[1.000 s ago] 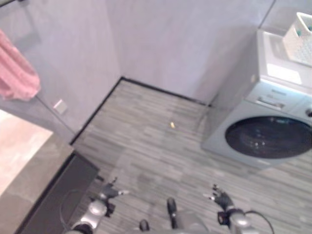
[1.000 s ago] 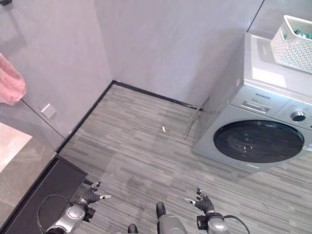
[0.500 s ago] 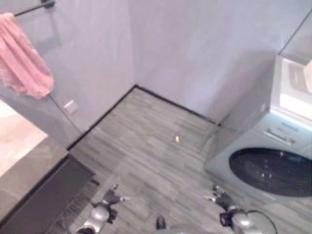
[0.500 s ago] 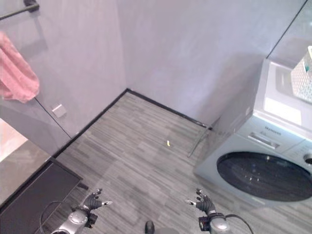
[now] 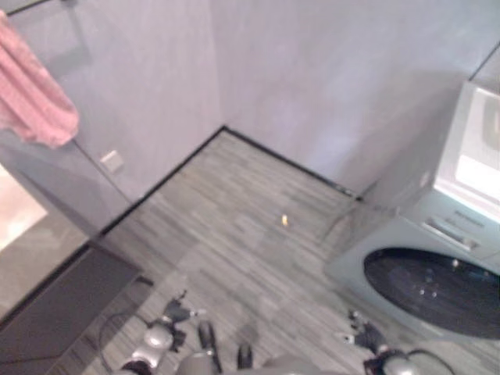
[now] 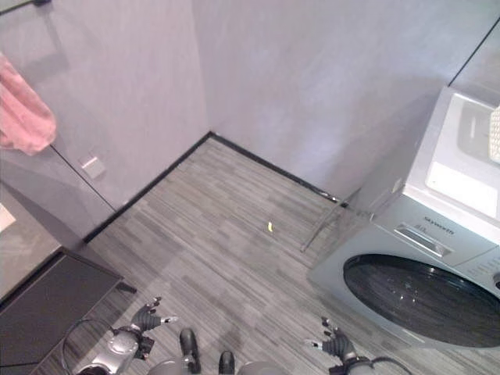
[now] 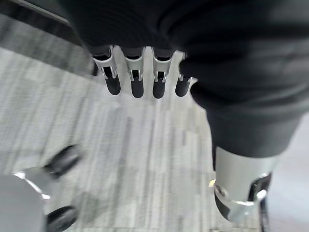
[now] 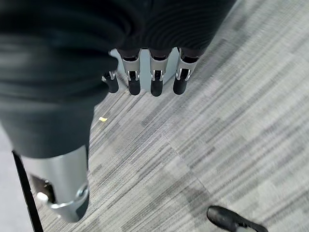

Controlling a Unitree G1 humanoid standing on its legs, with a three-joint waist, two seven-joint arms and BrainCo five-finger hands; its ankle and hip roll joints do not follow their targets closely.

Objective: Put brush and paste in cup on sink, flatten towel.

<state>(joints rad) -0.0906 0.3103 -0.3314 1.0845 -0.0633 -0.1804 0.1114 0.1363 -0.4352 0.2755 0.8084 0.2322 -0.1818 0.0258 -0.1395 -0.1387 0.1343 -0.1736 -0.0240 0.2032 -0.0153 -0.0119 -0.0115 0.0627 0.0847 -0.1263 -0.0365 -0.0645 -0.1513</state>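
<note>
Your view barely shifted, the bench still in sight; left hand [image 6: 147, 319] and right hand [image 6: 336, 344] hung slack-fingered, empty, towel [image 6: 23, 113] far left.

left hand [image 6: 145, 319] low, right hand [image 6: 337, 344] low, fingers [image 7: 136, 87] relaxed

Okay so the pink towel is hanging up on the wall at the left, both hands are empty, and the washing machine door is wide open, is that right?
Not quite: the washing machine door is closed, its dark round window sitting flush in the front panel, as the right eye view shows. The rest holds: the pink towel hangs on the wall at the left, and the left hand and right hand hold nothing, fingers relaxed over the floor.
</note>
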